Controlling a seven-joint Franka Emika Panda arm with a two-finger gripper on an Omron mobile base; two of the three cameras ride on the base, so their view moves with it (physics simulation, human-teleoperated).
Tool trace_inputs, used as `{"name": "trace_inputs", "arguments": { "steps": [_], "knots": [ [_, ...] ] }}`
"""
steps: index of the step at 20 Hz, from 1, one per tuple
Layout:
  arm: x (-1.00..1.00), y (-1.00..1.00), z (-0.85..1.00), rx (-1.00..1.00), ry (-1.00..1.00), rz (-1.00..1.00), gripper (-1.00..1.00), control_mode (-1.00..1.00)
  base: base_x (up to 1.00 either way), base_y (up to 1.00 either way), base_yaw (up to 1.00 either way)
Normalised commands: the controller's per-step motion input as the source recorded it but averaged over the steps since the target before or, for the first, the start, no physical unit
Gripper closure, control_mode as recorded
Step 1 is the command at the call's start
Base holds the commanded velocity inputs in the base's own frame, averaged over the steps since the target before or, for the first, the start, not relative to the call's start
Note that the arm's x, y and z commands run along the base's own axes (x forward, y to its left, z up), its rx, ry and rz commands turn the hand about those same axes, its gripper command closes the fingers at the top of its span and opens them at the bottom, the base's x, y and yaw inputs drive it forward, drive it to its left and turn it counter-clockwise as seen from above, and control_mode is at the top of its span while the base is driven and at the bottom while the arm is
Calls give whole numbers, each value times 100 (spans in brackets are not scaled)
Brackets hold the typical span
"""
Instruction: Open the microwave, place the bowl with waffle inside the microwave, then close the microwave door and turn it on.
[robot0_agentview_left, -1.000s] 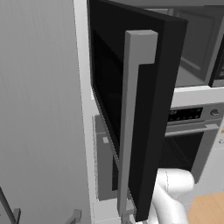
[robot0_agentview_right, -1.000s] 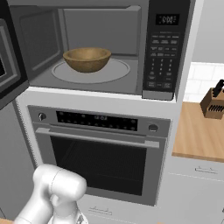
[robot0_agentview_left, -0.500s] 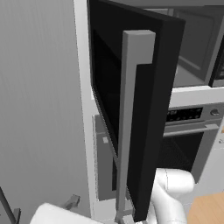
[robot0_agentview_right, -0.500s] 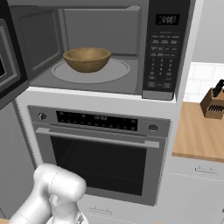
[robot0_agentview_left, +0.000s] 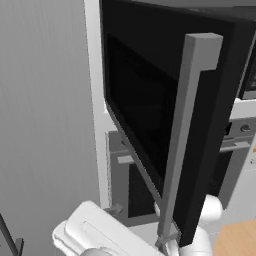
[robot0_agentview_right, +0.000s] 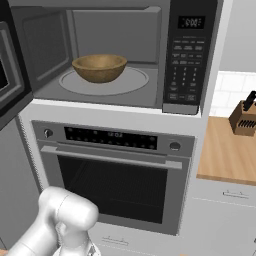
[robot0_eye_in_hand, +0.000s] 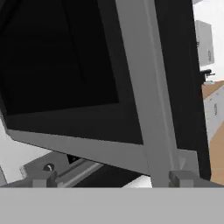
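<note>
The bowl already sits on the turntable inside the microwave, so closing comes next. The microwave door stands swung wide, its grey handle running from 12 to 6 o'clock in the hand view. The gripper is spread wide, grasping nothing (fingertips low by the door's bottom edge). Push flat on the door's outer face near the handle, steadily, until it latches.

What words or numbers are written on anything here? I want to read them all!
Nothing can be read for sure.
microwave clock display: digits too blurred.
microwave keypad: button labels too small.
oven control strip: markings blurred.
knife block: no writing visible.
</note>
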Motion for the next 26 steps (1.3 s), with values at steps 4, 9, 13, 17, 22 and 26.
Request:
{"name": "trace_inputs", "arguments": {
  "steps": [4,9,13,17,22,26],
  "knots": [
    [100,-73,12,16,-6,-1,-100,-100,0,0,0],
    [100,-74,21,19,-5,0,-100,-100,0,0,0],
    [100,-62,31,20,-2,0,-100,-100,0,0,0],
    [100,-59,13,17,-7,0,-100,-100,0,0,0],
    [100,-43,4,12,-4,1,-100,-100,0,0,0],
    [88,-47,0,9,-7,7,-100,-100,0,0,0]
  ]
}}
